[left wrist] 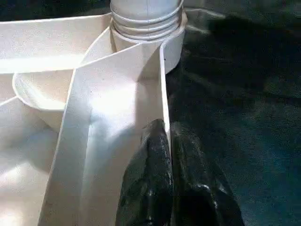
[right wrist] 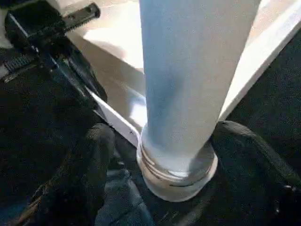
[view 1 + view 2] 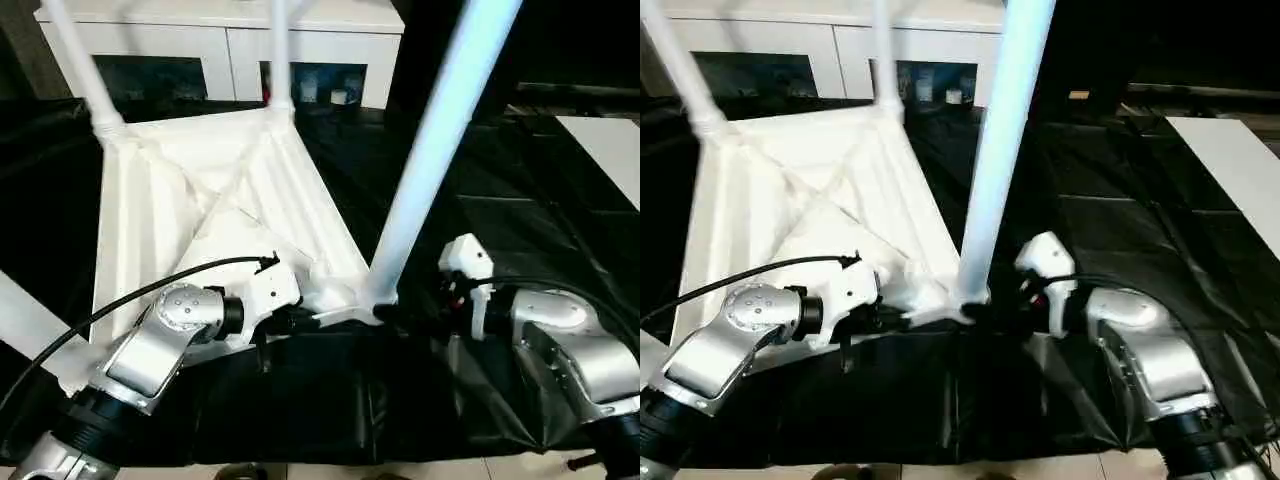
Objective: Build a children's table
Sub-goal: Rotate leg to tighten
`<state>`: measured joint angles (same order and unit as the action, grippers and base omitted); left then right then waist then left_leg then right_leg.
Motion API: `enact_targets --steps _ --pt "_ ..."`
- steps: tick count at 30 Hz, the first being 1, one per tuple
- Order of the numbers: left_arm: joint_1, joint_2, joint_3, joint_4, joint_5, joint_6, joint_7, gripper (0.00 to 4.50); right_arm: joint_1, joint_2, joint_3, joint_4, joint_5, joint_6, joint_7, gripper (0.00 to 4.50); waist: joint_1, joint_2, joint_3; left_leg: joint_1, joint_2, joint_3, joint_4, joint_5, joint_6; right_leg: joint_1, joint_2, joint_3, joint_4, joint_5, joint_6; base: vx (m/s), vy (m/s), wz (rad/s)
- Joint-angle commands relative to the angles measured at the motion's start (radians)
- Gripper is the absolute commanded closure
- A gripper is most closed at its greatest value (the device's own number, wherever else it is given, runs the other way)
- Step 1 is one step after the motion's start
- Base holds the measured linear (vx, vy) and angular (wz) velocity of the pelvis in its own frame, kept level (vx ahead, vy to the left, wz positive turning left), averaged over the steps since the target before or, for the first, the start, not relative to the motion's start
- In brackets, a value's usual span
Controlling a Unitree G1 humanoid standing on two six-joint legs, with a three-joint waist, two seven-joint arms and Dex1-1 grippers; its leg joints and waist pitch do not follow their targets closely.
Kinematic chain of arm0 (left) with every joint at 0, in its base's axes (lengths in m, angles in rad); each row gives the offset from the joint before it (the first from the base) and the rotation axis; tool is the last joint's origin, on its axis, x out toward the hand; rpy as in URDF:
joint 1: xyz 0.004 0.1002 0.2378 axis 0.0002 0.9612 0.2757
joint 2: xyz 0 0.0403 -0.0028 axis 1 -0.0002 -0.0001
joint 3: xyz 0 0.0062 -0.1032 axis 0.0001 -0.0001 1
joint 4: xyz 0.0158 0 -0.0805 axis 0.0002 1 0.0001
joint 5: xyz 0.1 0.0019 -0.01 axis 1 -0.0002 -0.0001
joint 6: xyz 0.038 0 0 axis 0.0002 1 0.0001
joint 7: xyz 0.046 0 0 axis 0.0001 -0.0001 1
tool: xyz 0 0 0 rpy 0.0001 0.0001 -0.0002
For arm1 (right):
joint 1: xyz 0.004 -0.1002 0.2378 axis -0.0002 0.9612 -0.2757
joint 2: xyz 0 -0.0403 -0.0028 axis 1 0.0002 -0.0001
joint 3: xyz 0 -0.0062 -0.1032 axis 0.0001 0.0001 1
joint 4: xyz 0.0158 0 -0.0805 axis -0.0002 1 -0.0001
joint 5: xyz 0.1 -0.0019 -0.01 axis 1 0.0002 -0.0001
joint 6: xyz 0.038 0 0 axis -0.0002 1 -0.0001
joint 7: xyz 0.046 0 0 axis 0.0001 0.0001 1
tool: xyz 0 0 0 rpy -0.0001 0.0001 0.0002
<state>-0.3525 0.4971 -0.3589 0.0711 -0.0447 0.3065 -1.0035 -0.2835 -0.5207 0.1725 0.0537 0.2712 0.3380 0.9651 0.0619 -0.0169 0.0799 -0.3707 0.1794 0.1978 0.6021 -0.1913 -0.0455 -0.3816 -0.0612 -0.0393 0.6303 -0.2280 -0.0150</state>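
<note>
Between the right gripper's [image 2: 160,155] wide-spread black fingers, the long tapered white tube leg [image 3: 430,150] is seated upright in its corner socket; the upturned white ribbed plastic tabletop's [image 3: 200,200] rim is pinched by the left gripper [image 1: 167,141] alongside.

No readable text or labels anywhere.

One white table top [image 3: 200,215] lies ribbed side up. Four legs show around it: one at its near right corner [image 3: 430,150], two at its far corners [image 3: 80,65] [image 3: 280,50], one [image 3: 25,325] off its near left corner. Two grippers [image 3: 300,320] [image 3: 430,310] flank that near right corner.
</note>
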Motion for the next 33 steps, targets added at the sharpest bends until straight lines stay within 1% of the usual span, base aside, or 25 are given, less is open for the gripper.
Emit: enact_targets --steps 1,2,3,5,6,7,8,9,10,12,13,19,21,25,26,27,28,29,30,31,32,33 --pt "-0.025 -0.001 -0.01 -0.015 -0.016 -0.034 -0.024 4.5 -0.024 0.004 0.02 0.022 -0.031 -0.035 -0.003 0.9 -0.002 0.003 -0.073 0.017 0.058 -0.026 -0.071 -0.139 0.034 0.038 -0.081 0.05 -0.072 -0.058 -0.246 0.0 0.0 0.0" --pt "-0.027 0.002 -0.009 -0.011 -0.014 -0.038 -0.026 4.5 -0.035 0.012 0.021 0.04 -0.04 -0.045 -0.016 0.9 -0.001 -0.001 -0.074 0.017 0.059 -0.026 -0.07 -0.131 0.036 0.038 -0.083 0.05 -0.071 -0.055 -0.246 0.0 0.0 0.0" --pt "-0.029 0.003 -0.007 -0.008 -0.012 -0.041 -0.026 4.5 -0.046 0.02 0.022 0.056 -0.046 -0.05 -0.027 0.9 -0.003 0.0 -0.075 0.016 0.056 -0.026 -0.068 -0.122 0.038 0.038 -0.08 0.05 -0.07 -0.046 -0.248 0.0 0.0 0.0" --pt "-0.029 0.004 -0.003 -0.007 -0.011 -0.042 -0.029 4.5 -0.053 0.023 0.022 0.067 -0.048 -0.053 -0.029 1.18 -0.002 0.0 -0.076 0.017 0.056 -0.024 -0.067 -0.118 0.041 0.037 -0.081 0.051 -0.069 -0.037 -0.25 0.0 0.0 0.0" --pt "-0.029 0.005 -0.001 -0.005 -0.01 -0.042 -0.032 4.5 -0.061 0.023 0.029 0.082 -0.056 -0.059 -0.023 1.25 0.001 0.0 -0.078 0.017 0.057 -0.025 -0.066 -0.102 0.047 0.039 -0.081 0.05 -0.065 -0.012 -0.253 0.0 0.0 0.0" --pt "-0.029 0.005 -0.001 -0.005 -0.01 -0.042 -0.032 4.5 -0.061 0.023 0.029 0.082 -0.056 -0.059 -0.023 1.28 0.0 0.0 -0.079 0.016 0.057 -0.025 -0.066 -0.095 0.049 0.04 -0.08 0.049 -0.064 -0.002 -0.254 0.0 0.0 0.0" --pt "-0.029 0.005 0.002 -0.005 -0.009 -0.042 -0.035 4.5 -0.067 0.026 0.032 0.096 -0.059 -0.066 -0.015 1.28 0.002 -0.002 -0.079 0.016 0.056 -0.024 -0.064 -0.088 0.054 0.04 -0.079 0.05 -0.062 0.015 -0.255 0.0 0.0 0.0" --pt "-0.027 0.006 0.001 -0.005 -0.01 -0.043 -0.037 4.5 -0.077 0.042 0.022 0.119 -0.045 -0.071 -0.008 1.45 0.001 -0.001 -0.081 0.015 0.056 -0.025 -0.064 -0.081 0.06 0.041 -0.08 0.049 -0.059 0.029 -0.26 0.0 0.0 0.0" --pt "-0.025 0.007 0.001 -0.006 -0.011 -0.044 -0.038 4.5 -0.079 0.047 0.02 0.127 -0.039 -0.069 -0.003 1.59 0.001 0.0 -0.08 0.015 0.056 -0.024 -0.063 -0.083 0.063 0.04 -0.08 0.048 -0.061 0.029 -0.263 0.0 0.0 0.0" --pt "-0.024 0.008 0.0 -0.006 -0.012 -0.045 -0.039 4.5 -0.081 0.05 0.019 0.132 -0.035 -0.069 0.001 1.68 0.003 0.0 -0.081 0.015 0.056 -0.024 -0.063 -0.083 0.066 0.041 -0.079 0.048 -0.059 0.034 -0.264 0.0 0.0 0.0" --pt "-0.023 0.009 -0.001 -0.007 -0.014 -0.044 -0.04 4.5 -0.082 0.049 0.025 0.138 -0.041 -0.075 0.006 1.76 0.003 -0.001 -0.081 0.014 0.056 -0.025 -0.063 -0.081 0.066 0.043 -0.08 0.048 -0.059 0.037 -0.264 0.0 0.0 0.0" --pt "-0.023 0.014 -0.001 -0.006 -0.012 -0.042 -0.047 4.5 -0.085 0.044 0.046 0.169 -0.052 -0.09 0.041 2.3 0.004 -0.002 -0.083 0.015 0.055 -0.025 -0.061 -0.076 0.07 0.044 -0.08 0.048 -0.057 0.04 -0.265 0.0 0.0 0.0" --pt "-0.023 0.017 -0.001 -0.005 -0.011 -0.043 -0.05 4.5 -0.085 0.043 0.048 0.173 -0.053 -0.091 0.045 2.4 0.004 -0.001 -0.083 0.015 0.056 -0.025 -0.061 -0.07 0.072 0.044 -0.079 0.047 -0.056 0.047 -0.267 0.0 0.0 0.0" --pt "-0.02 0.021 -0.002 -0.004 -0.009 -0.04 -0.054 4.5 -0.084 0.047 0.049 0.196 -0.066 -0.094 0.037 2.44 0.005 -0.001 -0.084 0.016 0.056 -0.025 -0.06 -0.07 0.073 0.043 -0.079 0.046 -0.055 0.051 -0.27 0.0 0.0 0.0" --pt "-0.019 0.02 -0.001 -0.004 -0.011 -0.038 -0.053 4.5 -0.084 0.052 0.047 0.21 -0.075 -0.094 0.02 2.45 0.005 -0.001 -0.084 0.016 0.056 -0.025 -0.06 -0.072 0.071 0.042 -0.078 0.046 -0.055 0.05 -0.271 0.0 0.0 0.0" --pt "-0.017 0.019 0.0 -0.005 -0.012 -0.035 -0.051 4.5 -0.083 0.057 0.046 0.222 -0.085 -0.094 0.003 2.46 0.004 0.001 -0.085 0.016 0.055 -0.025 -0.06 -0.072 0.07 0.043 -0.078 0.046 -0.054 0.052 -0.272 0.0 0.0 0.0" --pt "-0.019 0.016 -0.001 0.001 -0.003 -0.032 -0.037 4.5 -0.092 0.088 0.027 0.259 -0.101 -0.084 -0.077 2.46 0.003 -0.001 -0.083 0.015 0.055 -0.025 -0.061 -0.083 0.066 0.043 -0.078 0.046 -0.056 0.041 -0.271 0.0 0.0 0.0" --pt "-0.019 0.016 -0.001 0.001 -0.003 -0.032 -0.037 4.5 -0.092 0.088 0.027 0.259 -0.101 -0.084 -0.077 2.46 -0.001 0.0 -0.081 0.015 0.054 -0.025 -0.063 -0.097 0.057 0.041 -0.078 0.046 -0.059 0.015 -0.268 0.0 0.0 0.0" --pt "-0.031 -0.006 0.004 0.027 0.019 -0.014 0.015 4.5 -0.1 0.124 0.002 0.29 -0.107 -0.065 -0.16 2.46 -0.005 -0.001 -0.08 0.017 0.054 -0.026 -0.066 -0.124 0.04 0.041 -0.079 0.046 -0.065 -0.031 -0.26 0.0 0.0 0.0" --pt "-0.046 -0.034 0.013 0.056 0.033 -0.005 0.066 4.5 -0.106 0.161 -0.021 0.311 -0.107 -0.044 -0.233 2.46 -0.007 -0.001 -0.078 0.017 0.054 -0.026 -0.068 -0.136 0.029 0.039 -0.078 0.046 -0.067 -0.051 -0.256 0.0 0.0 0.0" --pt "-0.071 -0.085 0.029 0.092 0.045 0.026 0.144 4.5 -0.116 0.214 -0.049 0.334 -0.115 -0.015 -0.345 2.47 -0.013 -0.002 -0.076 0.02 0.053 -0.028 -0.072 -0.166 0.001 0.037 -0.076 0.045 -0.071 -0.116 -0.242 0.0 0.0 0.0" --pt "-0.085 -0.113 0.035 0.112 0.054 0.037 0.187 4.5 -0.121 0.242 -0.063 0.343 -0.116 0.0 -0.4 2.47 -0.016 -0.002 -0.076 0.024 0.052 -0.027 -0.072 -0.187 -0.01 0.033 -0.076 0.046 -0.075 -0.151 -0.236 -0.052 -0.001 -0.02"
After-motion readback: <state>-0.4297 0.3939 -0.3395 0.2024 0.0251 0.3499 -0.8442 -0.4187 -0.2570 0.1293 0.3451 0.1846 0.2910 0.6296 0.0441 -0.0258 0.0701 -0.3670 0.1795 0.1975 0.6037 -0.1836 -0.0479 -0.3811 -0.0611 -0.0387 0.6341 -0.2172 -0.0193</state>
